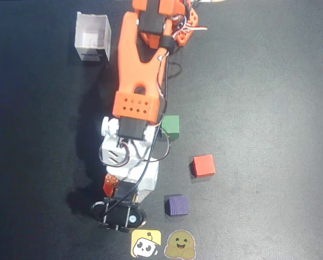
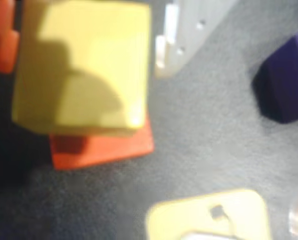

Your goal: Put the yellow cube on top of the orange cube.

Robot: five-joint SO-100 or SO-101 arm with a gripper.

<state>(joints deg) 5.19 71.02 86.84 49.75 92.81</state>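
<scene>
In the wrist view the pale yellow cube [image 2: 84, 65] rests on the orange cube [image 2: 104, 145], shifted a little so that the orange cube's near edge shows below it. My gripper [image 2: 84, 72] straddles the yellow cube, with the orange jaw at its left and the white jaw at its right. A thin gap shows on each side, so the jaws stand slightly open around it. In the overhead view my gripper [image 1: 113, 190] hangs near the front of the mat and hides both cubes.
A redder cube [image 1: 203, 165], a purple cube [image 1: 177, 205] [image 2: 286, 80] and a green cube [image 1: 171, 125] lie to the right of the arm. A flat yellow face sticker [image 1: 146, 244] [image 2: 208, 217] and a brown one [image 1: 181, 245] lie at the front. A white box [image 1: 92, 37] stands at the back left.
</scene>
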